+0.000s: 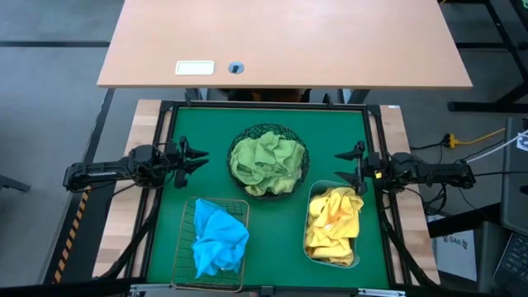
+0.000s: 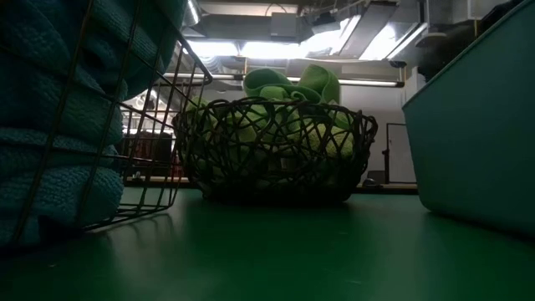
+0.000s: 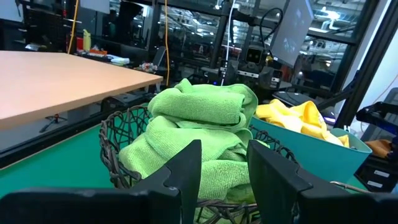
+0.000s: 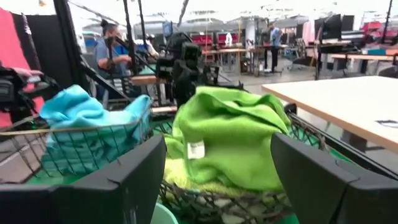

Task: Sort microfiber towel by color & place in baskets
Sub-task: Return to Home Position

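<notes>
Green matting covers the counter [image 1: 330,132], and every cloth in view sits in a container. Along the near edge, the copper wire basket [image 1: 183,247] at the near left corner holds the sky-blue towels [image 1: 219,239]. The opaque teal plastic tub [image 1: 307,247] at the near right corner holds the yellow towels [image 1: 334,223].

Farther in, the two arms reach in level from the left and right edges. The left hand [image 1: 200,159] and the right hand [image 1: 342,165] face each other across the middle. Both have their fingers spread and hold nothing.

Between them, just beyond the two near containers, stands the round black wire-mesh bowl [image 1: 233,148], heaped with light green towels [image 1: 268,161]. Each hand points straight at this bowl from its own side, close to the rim but apart from it. No towel shows loose on the matting, so sorting looks finished. What remains is for each arm to keep to its own side, away from the bowl. Beyond the far edge stands a pale wooden desk [image 1: 280,41].
</notes>
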Motion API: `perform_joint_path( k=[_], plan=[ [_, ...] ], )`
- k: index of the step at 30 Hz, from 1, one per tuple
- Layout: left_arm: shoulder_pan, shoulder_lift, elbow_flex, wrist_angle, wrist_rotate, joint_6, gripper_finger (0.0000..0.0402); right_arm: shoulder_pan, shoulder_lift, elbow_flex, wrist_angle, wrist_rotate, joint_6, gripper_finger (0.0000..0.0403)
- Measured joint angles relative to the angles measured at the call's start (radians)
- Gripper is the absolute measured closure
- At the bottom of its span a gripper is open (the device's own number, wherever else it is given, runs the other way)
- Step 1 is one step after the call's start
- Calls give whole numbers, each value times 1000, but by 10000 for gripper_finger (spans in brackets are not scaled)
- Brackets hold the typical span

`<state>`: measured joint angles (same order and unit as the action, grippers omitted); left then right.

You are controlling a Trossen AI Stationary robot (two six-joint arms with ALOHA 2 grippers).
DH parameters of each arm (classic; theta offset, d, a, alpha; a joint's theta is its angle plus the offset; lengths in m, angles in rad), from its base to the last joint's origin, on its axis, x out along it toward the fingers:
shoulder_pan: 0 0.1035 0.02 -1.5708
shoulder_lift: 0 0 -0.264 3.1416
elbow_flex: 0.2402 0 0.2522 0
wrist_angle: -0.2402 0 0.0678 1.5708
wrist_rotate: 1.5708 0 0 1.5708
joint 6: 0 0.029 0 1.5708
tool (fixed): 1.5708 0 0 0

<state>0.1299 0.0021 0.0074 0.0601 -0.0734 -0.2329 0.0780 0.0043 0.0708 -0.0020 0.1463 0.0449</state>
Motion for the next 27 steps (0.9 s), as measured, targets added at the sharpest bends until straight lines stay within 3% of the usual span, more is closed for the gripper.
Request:
perform_joint_path(
  k=[14,27],
  plan=[
    [1,0,0,1,-1,0,278,1,38,-64,200,-86,-7,113],
    [1,0,0,0,0,0,278,0,61,-63,34,-62,-110,113]
  ],
)
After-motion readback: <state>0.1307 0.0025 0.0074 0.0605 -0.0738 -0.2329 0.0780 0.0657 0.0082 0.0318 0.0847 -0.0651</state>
